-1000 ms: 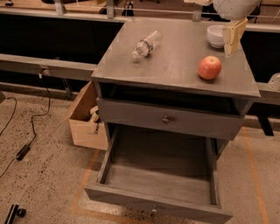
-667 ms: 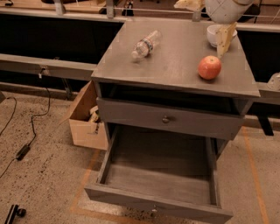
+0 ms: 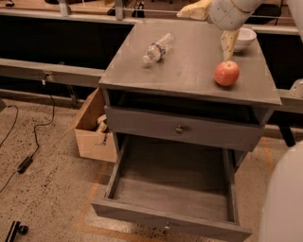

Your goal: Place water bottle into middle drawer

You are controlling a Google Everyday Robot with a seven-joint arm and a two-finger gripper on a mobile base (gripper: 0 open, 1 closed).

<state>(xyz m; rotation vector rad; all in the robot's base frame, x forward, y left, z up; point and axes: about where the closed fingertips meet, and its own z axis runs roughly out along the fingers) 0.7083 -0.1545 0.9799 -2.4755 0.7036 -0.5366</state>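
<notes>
The water bottle [image 3: 157,47] lies on its side on the grey cabinet top [image 3: 189,71], towards the back left, with its cap pointing front left. The middle drawer [image 3: 165,220] is pulled out wide below and has nothing in it. My gripper [image 3: 204,37] hangs open over the back right of the cabinet top, to the right of the bottle and apart from it. One pale finger [image 3: 195,10] points left and the other finger [image 3: 229,43] points down just above the red apple [image 3: 227,73]. It holds nothing.
A white bowl [image 3: 242,37] sits at the back right corner behind the apple. The upper drawer front [image 3: 182,128] with a round knob is shut. An open cardboard box [image 3: 92,127] stands left of the cabinet. A cable [image 3: 28,156] runs over the floor at left.
My gripper has moved left from over the bowl towards the middle of the cabinet top, and now stands above the apple. The bottle, apple and drawer have not moved.
</notes>
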